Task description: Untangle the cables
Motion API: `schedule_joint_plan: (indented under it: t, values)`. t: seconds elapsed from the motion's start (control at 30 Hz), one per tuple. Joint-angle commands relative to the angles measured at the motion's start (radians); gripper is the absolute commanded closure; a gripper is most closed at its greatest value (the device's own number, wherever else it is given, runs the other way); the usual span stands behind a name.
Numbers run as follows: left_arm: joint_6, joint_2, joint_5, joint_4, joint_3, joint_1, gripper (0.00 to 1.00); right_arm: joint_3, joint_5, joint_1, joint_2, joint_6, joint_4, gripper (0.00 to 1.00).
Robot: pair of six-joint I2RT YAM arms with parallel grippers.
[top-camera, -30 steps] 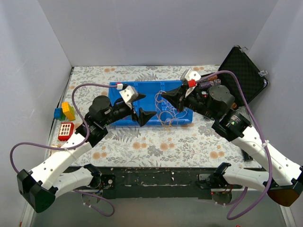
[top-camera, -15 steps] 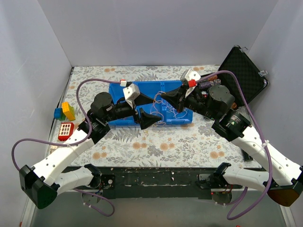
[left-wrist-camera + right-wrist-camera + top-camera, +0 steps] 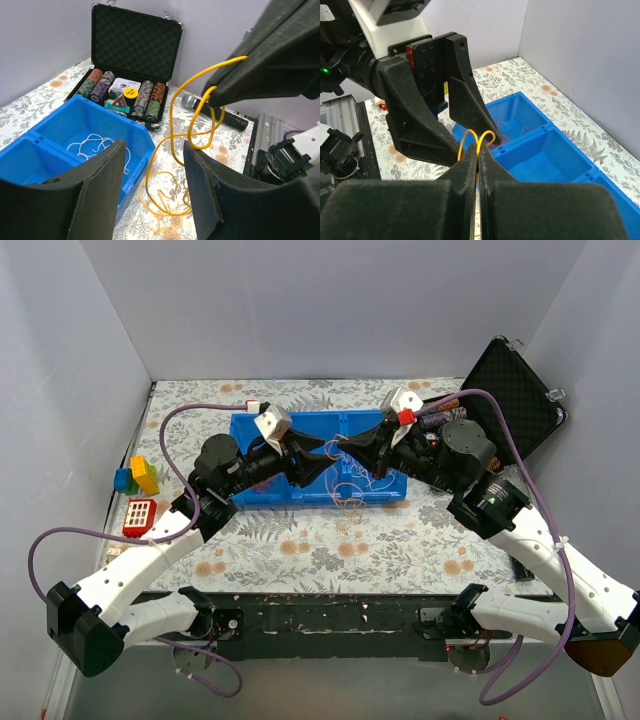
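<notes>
A yellow cable [image 3: 172,145] hangs in loose loops from my right gripper [image 3: 478,146], which is shut on it; two small loops stick out past the fingertips. In the top view the cable [image 3: 348,502] trails down onto the mat in front of the blue tray [image 3: 310,425]. My left gripper [image 3: 152,192] is open, with its fingers [image 3: 465,100] on either side of those loops and not touching them. A white cable [image 3: 95,145] lies in one tray compartment. A dark red cable [image 3: 504,131] lies in another.
An open black case [image 3: 515,400] with poker chips [image 3: 145,95] lies at the back right. A black microphone [image 3: 222,114] lies beside it. Toy blocks [image 3: 138,475] and a red-and-white piece [image 3: 140,515] sit by the left wall. White walls close the table on three sides.
My left gripper has moved right and up to the right gripper's tips, and its jaws have narrowed around the yellow loops. The right arm has stayed put, holding the cable.
</notes>
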State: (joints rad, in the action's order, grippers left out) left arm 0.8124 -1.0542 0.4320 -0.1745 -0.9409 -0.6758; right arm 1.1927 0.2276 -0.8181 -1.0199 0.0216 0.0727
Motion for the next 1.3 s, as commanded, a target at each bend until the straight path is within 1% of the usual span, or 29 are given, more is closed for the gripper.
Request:
schedule_joint_plan:
  t: [0.0,0.03,0.1,0.23,0.37,0.5,0.63,0.87,0.9,0.97,1.03,1.17,1.27]
  values:
    - [0.057,-0.001,-0.030,-0.057,0.008,0.004,0.53,-0.007,0.018,0.005,0.015,-0.014,-0.059,0.99]
    - [0.063,-0.003,-0.016,-0.059,0.010,0.002,0.56,-0.010,0.019,0.004,0.015,-0.014,-0.062,0.99]
    - [0.062,-0.004,0.007,-0.053,0.011,0.004,0.69,-0.015,0.019,0.004,0.014,-0.037,-0.063,0.99]
    - [0.038,0.000,-0.010,-0.039,0.008,0.004,0.99,-0.024,0.018,0.005,0.015,-0.040,-0.063,0.99]
    - [-0.004,0.006,-0.035,-0.020,-0.007,0.004,1.00,-0.050,0.018,0.004,0.023,-0.046,-0.063,0.99]
    - [-0.094,0.014,-0.078,0.006,-0.033,0.004,1.00,-0.091,0.007,0.005,0.052,-0.051,-0.062,0.85]
    - [-0.140,0.025,-0.082,0.029,-0.068,0.004,1.00,-0.131,-0.008,0.005,0.078,-0.054,-0.054,0.77]
    - [-0.159,0.031,-0.059,0.040,-0.104,0.004,1.00,-0.145,-0.034,0.004,0.093,-0.054,-0.039,0.75]
    - [-0.170,0.033,-0.061,0.041,-0.113,0.004,1.00,-0.151,-0.034,0.005,0.095,-0.052,-0.037,0.73]
    - [-0.199,0.030,-0.068,0.049,-0.140,0.004,1.00,-0.168,-0.043,0.005,0.103,-0.049,-0.037,0.66]
    - [-0.226,0.026,-0.072,0.058,-0.174,0.002,1.00,-0.191,-0.047,0.005,0.112,-0.048,-0.043,0.56]
    - [-0.260,0.017,-0.045,0.075,-0.251,0.002,1.00,-0.243,-0.005,0.005,0.109,-0.046,-0.097,0.36]
    - [-0.285,0.005,-0.056,0.082,-0.295,0.002,1.00,-0.283,-0.014,0.005,0.090,-0.040,-0.132,0.32]
